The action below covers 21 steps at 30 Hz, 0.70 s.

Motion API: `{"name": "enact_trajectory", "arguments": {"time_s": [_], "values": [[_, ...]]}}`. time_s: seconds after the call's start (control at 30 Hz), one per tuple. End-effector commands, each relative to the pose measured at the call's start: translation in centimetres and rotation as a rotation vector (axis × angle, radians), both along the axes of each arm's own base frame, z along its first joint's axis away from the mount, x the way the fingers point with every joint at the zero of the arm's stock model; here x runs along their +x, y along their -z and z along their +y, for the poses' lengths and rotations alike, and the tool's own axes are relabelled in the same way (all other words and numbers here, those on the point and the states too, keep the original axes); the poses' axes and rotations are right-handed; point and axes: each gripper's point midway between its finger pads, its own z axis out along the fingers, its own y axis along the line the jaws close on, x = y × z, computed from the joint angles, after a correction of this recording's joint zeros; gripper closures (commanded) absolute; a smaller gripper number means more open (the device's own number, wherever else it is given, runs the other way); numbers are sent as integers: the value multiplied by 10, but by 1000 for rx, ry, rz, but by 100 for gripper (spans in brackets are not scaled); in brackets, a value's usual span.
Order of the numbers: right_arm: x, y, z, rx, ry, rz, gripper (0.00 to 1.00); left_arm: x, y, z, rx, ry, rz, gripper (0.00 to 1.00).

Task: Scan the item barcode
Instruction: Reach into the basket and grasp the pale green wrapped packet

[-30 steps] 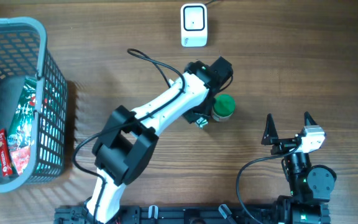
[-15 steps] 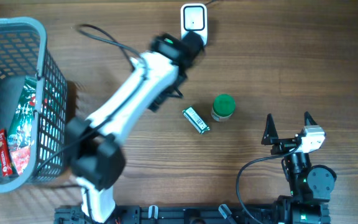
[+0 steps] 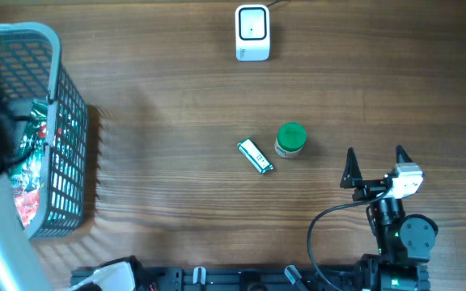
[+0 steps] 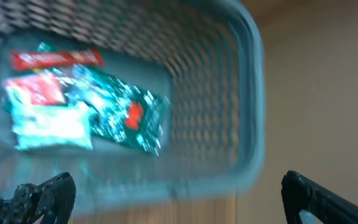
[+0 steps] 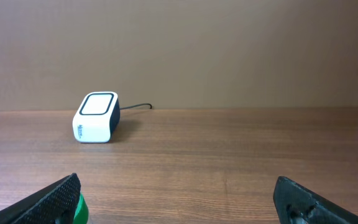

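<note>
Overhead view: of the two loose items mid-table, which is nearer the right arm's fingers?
The green-capped jar; the white labelled pack lies beyond it, farther from the right fingers.

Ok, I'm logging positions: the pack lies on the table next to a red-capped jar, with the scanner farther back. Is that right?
Not quite: the jar's cap is green, not red. The overhead view shows the pack lying on the table next to the green-capped jar, with the scanner farther back.
</note>
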Motion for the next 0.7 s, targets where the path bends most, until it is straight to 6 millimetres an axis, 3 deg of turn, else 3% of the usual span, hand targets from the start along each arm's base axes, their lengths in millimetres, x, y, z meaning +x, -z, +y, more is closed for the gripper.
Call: {"name": "enact_trajectory", "arguments": {"time_s": [0.0,0.1,0.33,0.47,0.67], "values": [[0,-1,-2,-9,14,-8,0,6,44,46,-155,-66,112,0],[0,-1,-2,-9,14,-8,0,14,105,69,-412,-112,200,0],[0,-1,-2,-9,14,-8,0,28,218,68,-782,-144,477,0],[0,-1,-2,-9,14,-8,0,24,262,60,-858,-157,603,0],[0,-1,-2,-9,14,-8,0,12,322,51,-891,-170,659,0]]}}
